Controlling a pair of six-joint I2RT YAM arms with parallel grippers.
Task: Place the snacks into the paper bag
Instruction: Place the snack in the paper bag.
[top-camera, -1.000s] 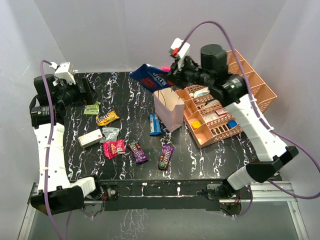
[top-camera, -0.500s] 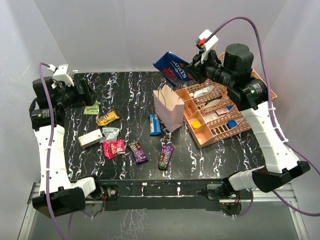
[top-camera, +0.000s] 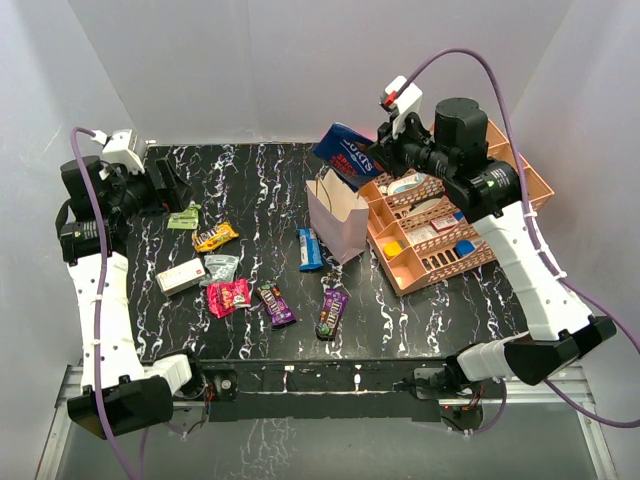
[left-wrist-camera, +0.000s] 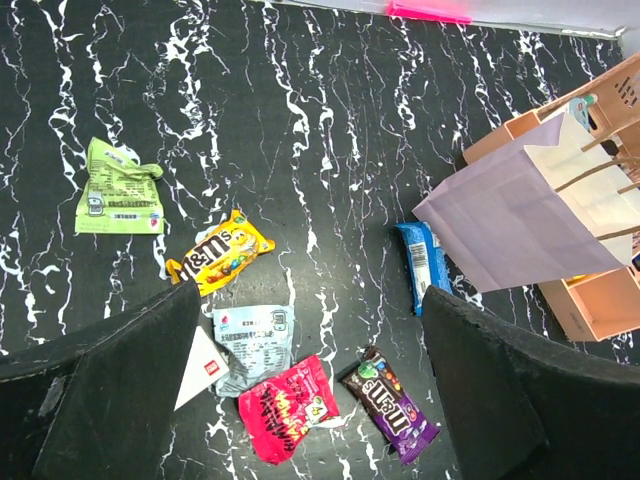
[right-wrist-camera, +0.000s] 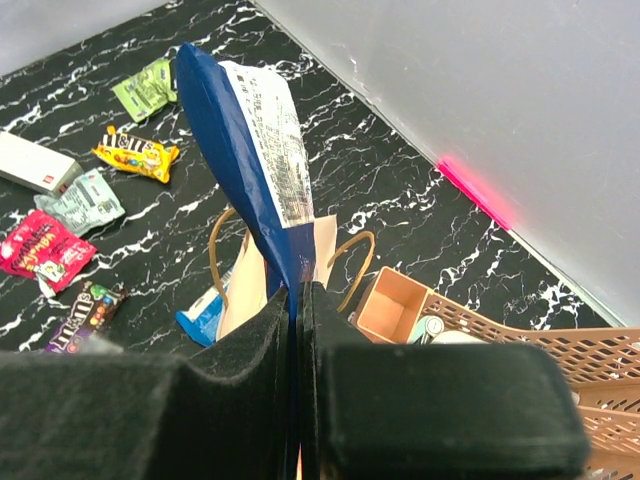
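The right gripper (right-wrist-camera: 297, 292) has its two black fingers pressed together on the lower edge of a blue-and-white pouch (right-wrist-camera: 245, 150). The pouch juts out tilted from the grip, in the air over the open top of the paper bag (top-camera: 338, 222). The bag stands upright near the middle of the black marbled table (top-camera: 250, 180), just beside a salmon-pink mesh organiser tray (top-camera: 528, 188) on its right. A blue bar (top-camera: 310, 248) lies just beside the bag's left side. Other snacks lie loose to the left: a purple packet (top-camera: 333, 310), a purple-brown bar (top-camera: 276, 303), a red-pink packet (top-camera: 229, 296), a silver packet (top-camera: 221, 267), a white box (top-camera: 180, 276), an orange packet (top-camera: 215, 236) and a green packet (top-camera: 184, 218). The left gripper (left-wrist-camera: 310, 300) hangs over the table's far left side with its fingers spread wide, holding nothing.
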